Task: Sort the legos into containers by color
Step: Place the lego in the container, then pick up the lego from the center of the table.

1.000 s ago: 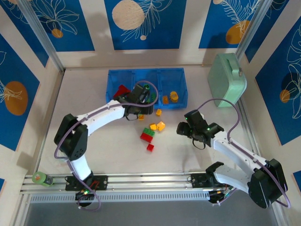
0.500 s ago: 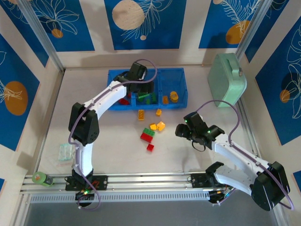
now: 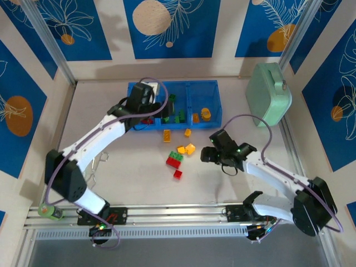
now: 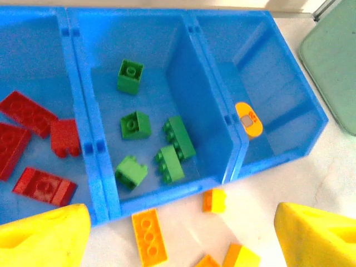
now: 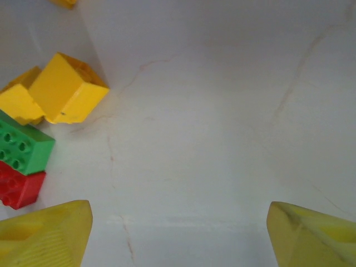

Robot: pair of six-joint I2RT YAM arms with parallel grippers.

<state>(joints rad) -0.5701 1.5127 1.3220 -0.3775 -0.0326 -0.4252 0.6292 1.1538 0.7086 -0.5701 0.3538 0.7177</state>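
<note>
Right pincer (image 5: 178, 239) low over the bare counter (image 3: 133, 178), right of centre, released: both yellow fingertips (image 5: 44, 233) stand wide apart, nothing between them. Just left of it, the loose bricks (image 3: 178, 156) sit in a small cluster on the counter. A small red brick (image 3: 177, 174) lies nearest the arm bases, then a green brick (image 5: 22, 146) touching a red one, with two yellow pieces (image 3: 187, 149) against the far side of that pair. Beyond these, a flat orange brick (image 3: 167, 135) and a small orange piece (image 3: 188, 132) lie on the counter just in front of the tray (image 3: 194, 83). Left pincer (image 4: 178, 239) hangs above the tray's near edge, about over the left and middle compartments, also released, fingers far apart and empty. Tray sits at the far middle of the counter, long side running left to right, three compartments. Left compartment holds red bricks (image 4: 28, 113). Middle compartment holds five green bricks (image 4: 135, 124), lying loose and some touching. Right compartment holds an orange piece (image 4: 248, 119) up against the divider wall, and the overhead view shows a second orange piece (image 3: 206, 114) beside it. Mint-green case (image 3: 268, 94) sits at the far right, past the tray's right end and not touching it
</note>
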